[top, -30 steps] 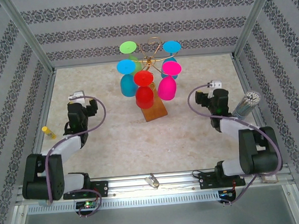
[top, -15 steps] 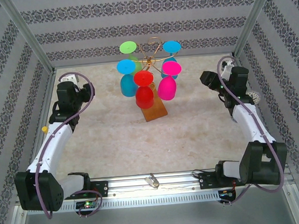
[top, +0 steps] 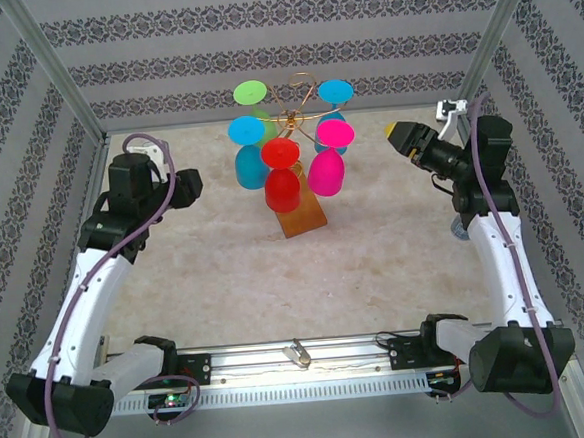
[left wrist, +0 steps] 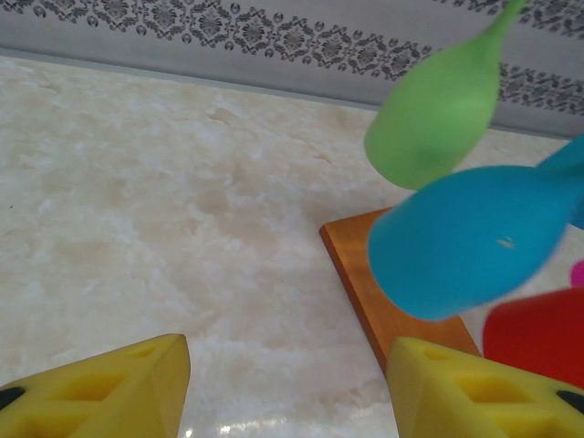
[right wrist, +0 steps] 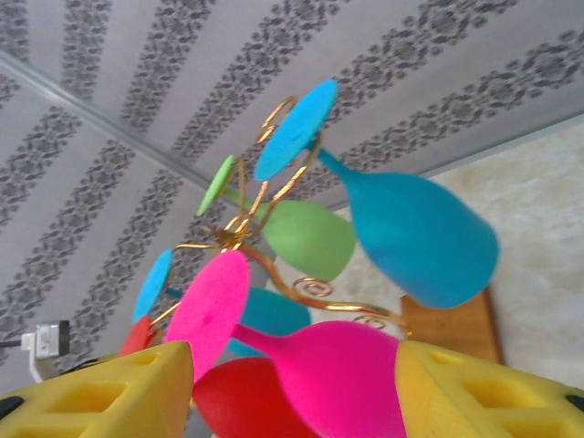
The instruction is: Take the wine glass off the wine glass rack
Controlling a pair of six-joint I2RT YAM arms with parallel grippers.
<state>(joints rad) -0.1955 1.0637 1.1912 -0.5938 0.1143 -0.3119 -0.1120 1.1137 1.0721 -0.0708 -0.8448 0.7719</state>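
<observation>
- Left gripper [top: 187,186]: at the left of the overhead frame, pointing toward the centre. In the left wrist view its yellow fingertips [left wrist: 109,392] stand apart with nothing between them.
- Right gripper [top: 403,134]: at the upper right of the overhead frame, pointing left toward the rack and apart from it. In the right wrist view its yellow fingertips [right wrist: 493,392] stand apart and grip nothing.
- Table [top: 226,274]: pale marbled surface filling the middle of the overhead frame, enclosed by patterned striped walls [top: 258,21].
- Wine glass rack [top: 292,114]: upper centre of the overhead frame, near the back wall, between the two grippers. Its gold wire arms curl outward at the top. Its wooden base [top: 302,218] lies flat on the table.
- Five glasses hang upside down on the rack, feet uppermost, none removed.
- Pink wine glass [top: 326,171]: right front of the rack, nearest the right gripper.
- Red wine glass [top: 282,190]: front centre, its bowl over the base.
- Left blue wine glass [top: 250,167]: left front, nearest the left gripper. It is large at the right of the left wrist frame.
- Rear blue wine glass [top: 335,92]: back right.
- Green wine glass [top: 250,92]: back left, its bowl showing at the upper right of the left wrist frame.
</observation>
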